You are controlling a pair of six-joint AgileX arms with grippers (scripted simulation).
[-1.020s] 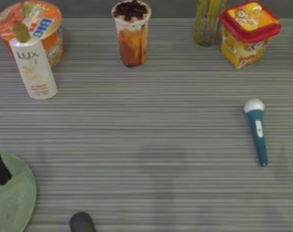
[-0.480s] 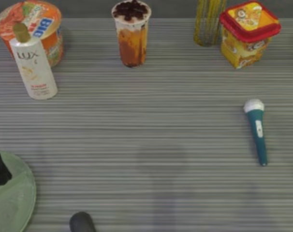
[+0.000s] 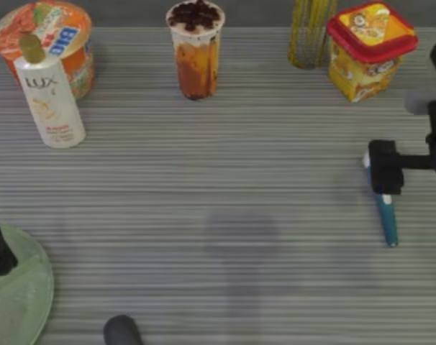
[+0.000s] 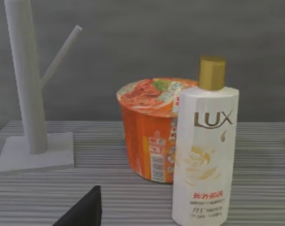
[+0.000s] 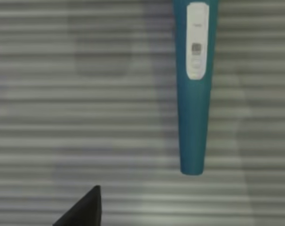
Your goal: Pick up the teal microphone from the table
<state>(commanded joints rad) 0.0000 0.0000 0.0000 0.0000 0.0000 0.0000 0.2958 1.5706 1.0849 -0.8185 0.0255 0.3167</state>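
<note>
Top view: overhead, looking down at a slant on the striped worktop (image 3: 203, 180), far enough to take in its back edge. Left wrist view: low, near-level, close to the Lux bottle (image 4: 204, 150) and noodle cup (image 4: 149, 129), both shared with top view. Right wrist view: close above the microphone (image 5: 194, 84), facing down; shared with top view.

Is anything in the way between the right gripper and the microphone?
Nothing visible. The right gripper is above the microphone, over its handle end. The table around it is bare, and the yellow tub stands well behind. The left arm is parked at the left edge.
</note>
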